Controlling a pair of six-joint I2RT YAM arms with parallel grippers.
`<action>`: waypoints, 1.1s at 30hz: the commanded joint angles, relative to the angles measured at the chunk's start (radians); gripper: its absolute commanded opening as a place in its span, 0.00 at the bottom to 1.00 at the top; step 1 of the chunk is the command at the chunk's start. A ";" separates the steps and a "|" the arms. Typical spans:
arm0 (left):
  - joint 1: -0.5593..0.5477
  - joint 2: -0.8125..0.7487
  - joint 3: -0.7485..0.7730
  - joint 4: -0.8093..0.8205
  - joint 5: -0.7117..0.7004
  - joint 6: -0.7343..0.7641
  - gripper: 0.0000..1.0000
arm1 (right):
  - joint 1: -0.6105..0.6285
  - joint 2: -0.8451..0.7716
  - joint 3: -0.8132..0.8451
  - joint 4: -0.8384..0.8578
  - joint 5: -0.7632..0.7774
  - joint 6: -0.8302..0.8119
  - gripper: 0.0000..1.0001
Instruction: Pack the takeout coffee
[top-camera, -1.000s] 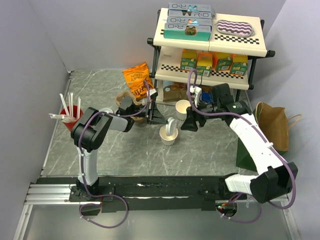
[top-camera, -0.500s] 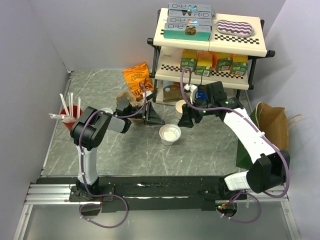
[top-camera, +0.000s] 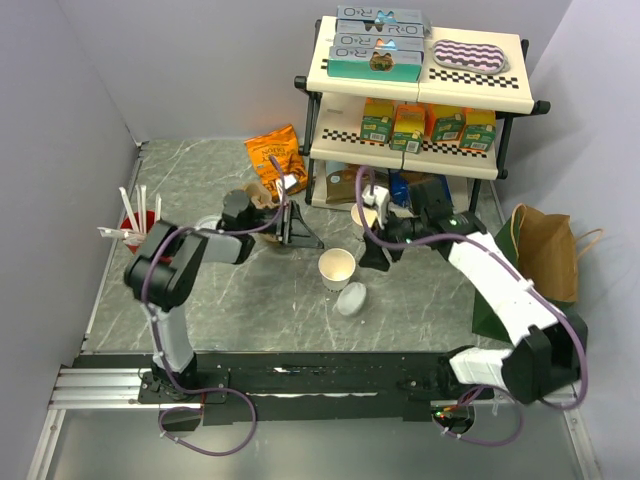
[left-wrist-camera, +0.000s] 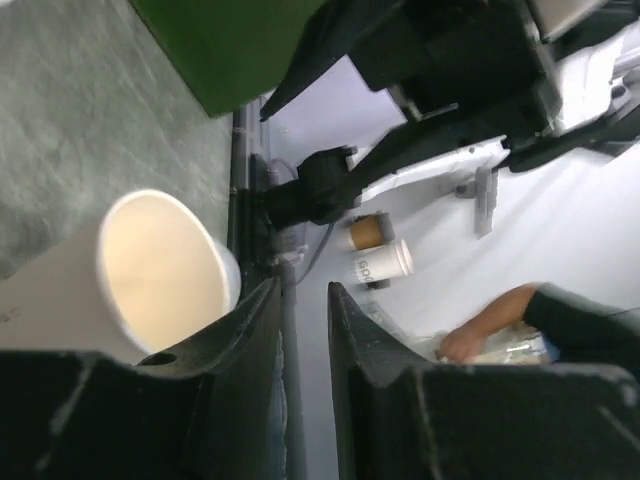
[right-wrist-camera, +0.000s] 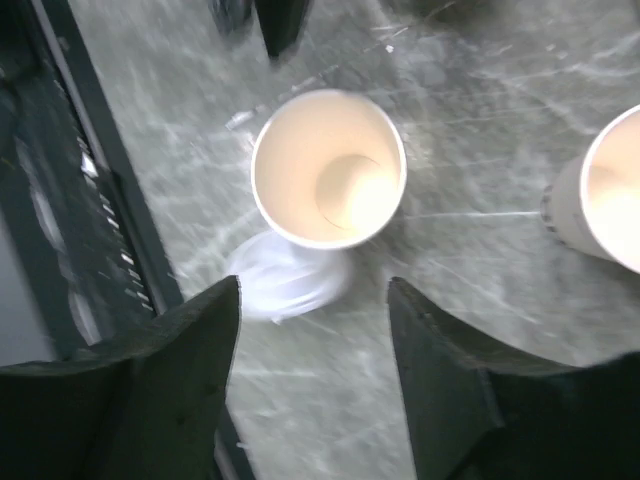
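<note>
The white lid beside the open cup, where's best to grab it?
Probably the rim of the lid, pinched from above on the side away from the cup: it is still in motion close beside the cup, leaving that edge free.

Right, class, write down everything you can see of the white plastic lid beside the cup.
The lid is a round, white, thin-looking plastic disc, blurred in the right wrist view. It is off the cup, tilted and still in motion right beside it, on the side nearer the arm bases. Nothing grips it. Which face is up is unclear.
</note>
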 joint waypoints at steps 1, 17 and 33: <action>0.017 -0.256 0.041 -0.726 0.001 0.725 0.32 | 0.034 -0.156 -0.059 -0.032 0.037 -0.267 0.65; 0.028 -0.552 0.144 -1.539 -0.537 1.442 0.50 | 0.295 -0.358 -0.385 -0.133 0.194 -0.614 0.56; 0.154 -0.504 0.187 -1.631 -0.574 1.523 0.52 | 0.479 -0.413 -0.516 -0.373 0.108 -1.150 0.43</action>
